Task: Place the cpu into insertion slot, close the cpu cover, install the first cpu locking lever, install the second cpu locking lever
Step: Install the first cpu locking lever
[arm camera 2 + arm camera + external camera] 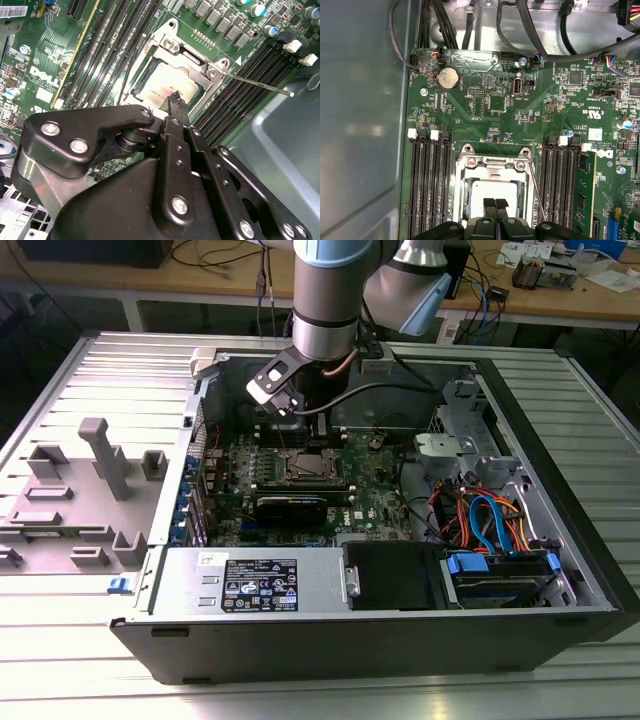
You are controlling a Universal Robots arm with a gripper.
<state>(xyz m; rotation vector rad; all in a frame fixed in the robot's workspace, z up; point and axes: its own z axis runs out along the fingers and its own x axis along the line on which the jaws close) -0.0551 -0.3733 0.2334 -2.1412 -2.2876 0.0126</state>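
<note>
The cpu, with its dull silver top, lies in the insertion slot on the green board. The cpu cover, a silver frame, lies down around it, so the chip shows through the window. My gripper hangs just above the chip with its two black fingers pressed together and nothing seen between them; its tip sits over the chip's edge. A thin metal locking lever sticks out free from a socket corner and runs along the socket's side. My gripper reaches down into the case.
Long black memory slots flank the socket on both sides. The open computer case holds cables, a drive bay and a power supply. A grey fixture block stands on the table at the exterior view's left. Case walls enclose the board.
</note>
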